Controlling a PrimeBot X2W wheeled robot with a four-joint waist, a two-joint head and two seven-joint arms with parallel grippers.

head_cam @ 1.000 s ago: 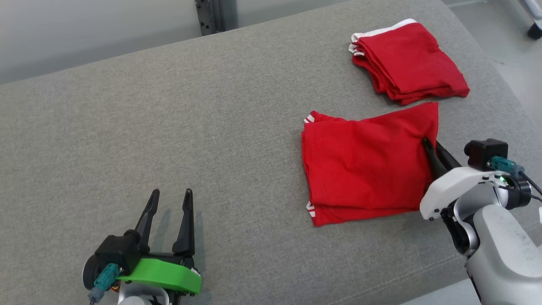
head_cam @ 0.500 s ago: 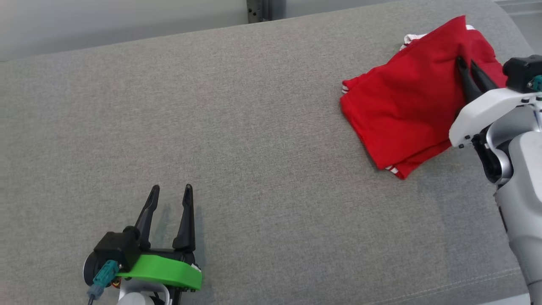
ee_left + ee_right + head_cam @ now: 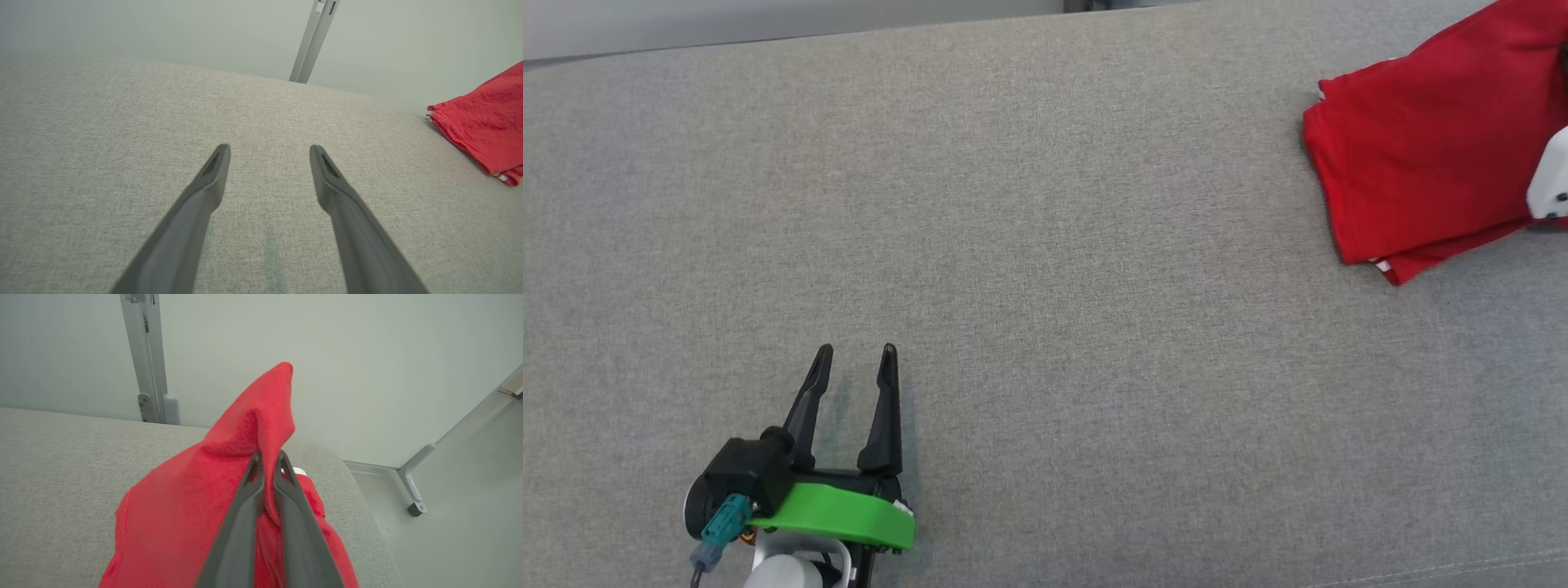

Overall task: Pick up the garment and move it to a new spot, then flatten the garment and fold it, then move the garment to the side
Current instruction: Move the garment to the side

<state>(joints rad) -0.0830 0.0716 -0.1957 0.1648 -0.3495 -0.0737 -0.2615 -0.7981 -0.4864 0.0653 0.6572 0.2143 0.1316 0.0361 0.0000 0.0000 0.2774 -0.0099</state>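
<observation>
- Pinching a ridge of the red garment [image 3: 192, 506], the right gripper [image 3: 267, 457] has its two dark fingers drawn almost together, with only the fold of cloth between them. The fabric rises past the fingertips into a peak.
- Below that pinch the garment spreads down onto the grey upholstered surface [image 3: 61, 457], near its far right corner (how much of the cloth is clear of the surface cannot be told).
- In the head view the garment [image 3: 1421, 155] is at the far right of the upholstered surface [image 3: 1045, 245]. It is folded, with a thin white trim showing at its near corner, and a white casing [image 3: 1550, 175] of the right arm overlaps its right edge.
- The left gripper [image 3: 854, 351] sits at the near left, low over bare upholstery, its jaws spread wide and holding nothing.
- In the left wrist view the left gripper [image 3: 269, 149] shows both fingers well apart over grey fabric, and the garment [image 3: 486, 118] lies well off to the right, apart from it.
- Behind the surface stand a pale wall and a grey metal post [image 3: 145, 359]. To the right, a frame leg [image 3: 414, 490] rests on the floor.
</observation>
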